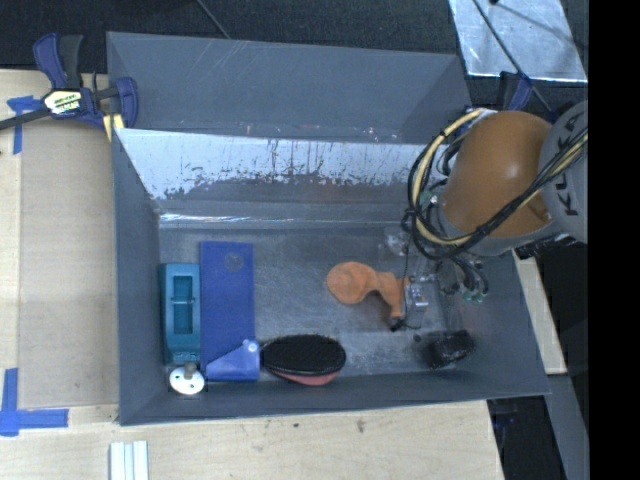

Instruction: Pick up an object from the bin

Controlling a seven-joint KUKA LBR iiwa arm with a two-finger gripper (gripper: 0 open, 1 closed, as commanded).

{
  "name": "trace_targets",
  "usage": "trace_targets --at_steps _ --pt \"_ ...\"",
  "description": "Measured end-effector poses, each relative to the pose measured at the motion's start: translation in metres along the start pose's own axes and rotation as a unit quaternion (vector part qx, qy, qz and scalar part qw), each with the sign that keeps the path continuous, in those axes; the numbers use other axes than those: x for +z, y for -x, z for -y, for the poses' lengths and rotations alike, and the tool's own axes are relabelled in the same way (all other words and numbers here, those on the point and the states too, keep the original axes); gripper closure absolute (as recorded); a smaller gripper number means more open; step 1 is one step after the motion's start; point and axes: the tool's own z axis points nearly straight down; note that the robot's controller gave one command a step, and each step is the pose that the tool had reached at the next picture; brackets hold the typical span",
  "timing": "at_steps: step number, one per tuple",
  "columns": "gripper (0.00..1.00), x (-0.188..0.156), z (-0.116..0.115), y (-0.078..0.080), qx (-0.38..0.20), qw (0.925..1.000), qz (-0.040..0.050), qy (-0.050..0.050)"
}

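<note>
My gripper (412, 300) is low in the right part of the bin, below the arm's orange cover. It is at the right end of an orange-tan rubbery thing (355, 282), which has a round lobe on the left and a narrower stem running right up to the gripper. Whether the stem is gripped I cannot make out. Just below and to the right of the gripper, a small black object (446, 348) lies near the bin's front right corner.
A black oval brush with a red rim (303, 358) lies at the front middle. At the left are a long blue flat block (226, 290), a teal box (181, 311), a small blue piece (235, 364) and a white round thing (186, 380).
</note>
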Motion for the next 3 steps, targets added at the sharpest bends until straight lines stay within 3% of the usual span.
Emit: trace_targets --at_steps 1,2,3 --pt "0.0 -0.004 0.0 0.002 -0.001 1.0 0.004 0.0" --pt "1.0 0.063 -0.01 -0.005 0.02 0.9998 0.0044 0.0" --pt "1.0 0.063 -0.01 -0.005 0.02 0.9998 0.0044 0.0"
